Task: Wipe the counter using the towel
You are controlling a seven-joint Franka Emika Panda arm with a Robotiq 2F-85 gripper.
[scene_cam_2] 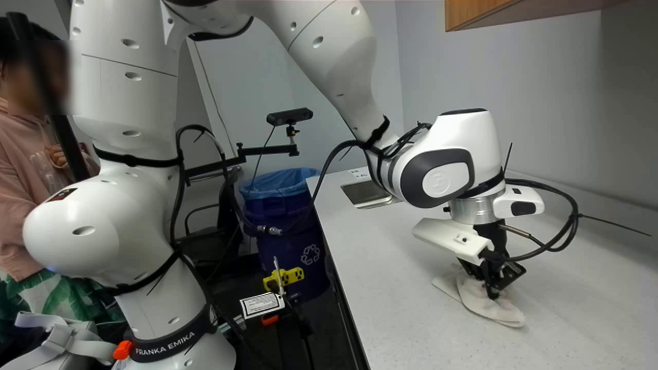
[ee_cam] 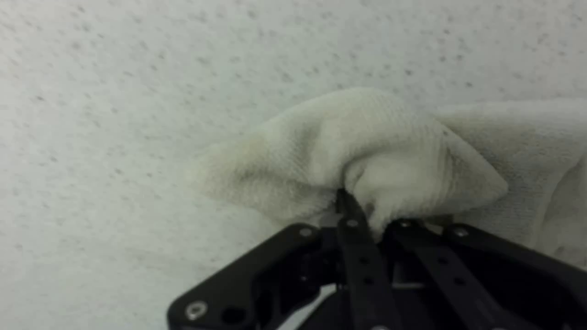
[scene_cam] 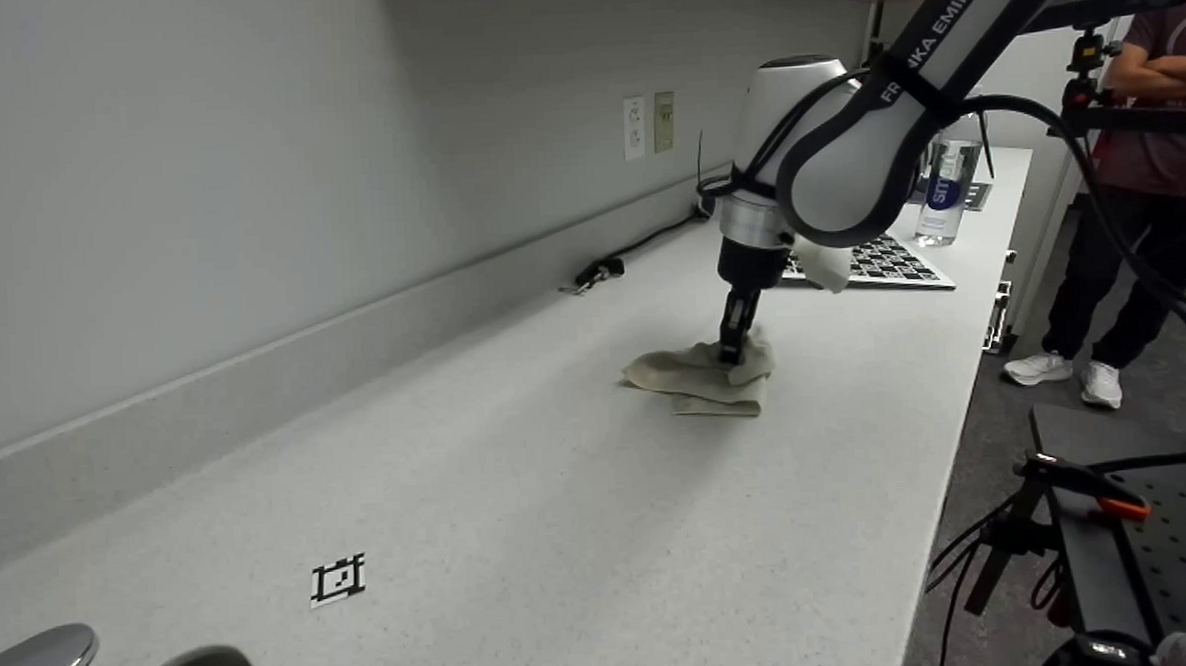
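Lengthwise along a grey wall [scene_cam: 246,188], speckled counter [scene_cam: 540,495] beneath the towel [scene_cam: 693,371].

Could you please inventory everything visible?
counter: 1, white, along wall
towel: 1, beige, on counter
checkered board: 1, black-and-white, on counter
bottle: 1, clear, on counter
printed tag: at least 1, black-and-white, on counter
sink: 1, grey, in counter
wall plates: 2, white and beige, on wall
bin: 1, blue, beside counter
cabinet: at least 1, brown, above counter
cameras: 2, black, beside counter
people: 2, maroon and pink tops, beside counter
arm: 1, white, over counter
gripper: 1, black, closed on towel
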